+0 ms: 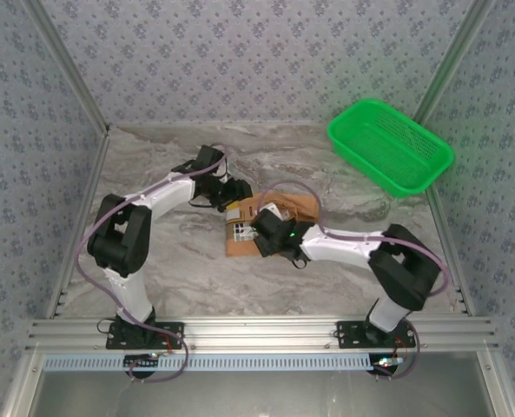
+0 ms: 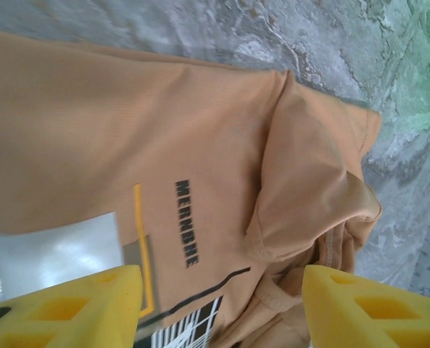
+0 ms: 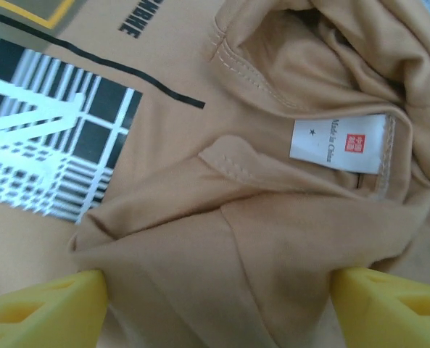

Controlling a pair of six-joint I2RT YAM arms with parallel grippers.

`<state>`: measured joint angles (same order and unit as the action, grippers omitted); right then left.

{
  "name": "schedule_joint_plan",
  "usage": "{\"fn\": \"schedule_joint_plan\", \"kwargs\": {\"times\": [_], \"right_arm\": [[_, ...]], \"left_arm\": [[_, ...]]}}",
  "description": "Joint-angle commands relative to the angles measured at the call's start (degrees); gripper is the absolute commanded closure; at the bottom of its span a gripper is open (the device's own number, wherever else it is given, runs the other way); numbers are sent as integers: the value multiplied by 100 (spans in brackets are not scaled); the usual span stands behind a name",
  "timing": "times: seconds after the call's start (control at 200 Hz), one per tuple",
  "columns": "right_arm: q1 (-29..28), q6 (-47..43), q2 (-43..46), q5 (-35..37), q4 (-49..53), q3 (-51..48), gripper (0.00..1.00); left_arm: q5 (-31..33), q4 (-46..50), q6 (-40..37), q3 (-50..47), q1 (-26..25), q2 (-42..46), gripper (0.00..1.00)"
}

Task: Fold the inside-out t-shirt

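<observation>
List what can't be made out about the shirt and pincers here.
- Top view: the right arm covers part of the shirt, so its outline is partly hidden.
- Left wrist view: the bottom edge cuts off the left pincer; contact with the cloth is unclear.
- Right wrist view: same for the right pincer; the red logo on the label is too small to read.

A bright green rectangular plastic mesh basket (image 1: pixel 387 143) sits at the far right corner of my grey marble-patterned desk (image 1: pixel 326 165), turned askew. Blue-grey flower-patterned walls (image 1: pixel 257 52) surround me on three sides; a ribbed aluminium rail (image 1: pixel 257 334) crosses the near edge.
</observation>
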<state>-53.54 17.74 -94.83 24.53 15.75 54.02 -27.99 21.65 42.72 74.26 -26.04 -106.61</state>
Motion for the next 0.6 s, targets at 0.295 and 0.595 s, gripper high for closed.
{"fn": "schedule_joint_plan", "kwargs": {"times": [0.295, 0.595], "right_arm": [[762, 3, 798, 793, 818, -422, 32], [2067, 675, 2013, -231, 1129, -1262, 41]], "left_arm": [[-66, -405, -281, -118, -15, -753, 43], [92, -286, -549, -107, -13, -869, 44]]}}
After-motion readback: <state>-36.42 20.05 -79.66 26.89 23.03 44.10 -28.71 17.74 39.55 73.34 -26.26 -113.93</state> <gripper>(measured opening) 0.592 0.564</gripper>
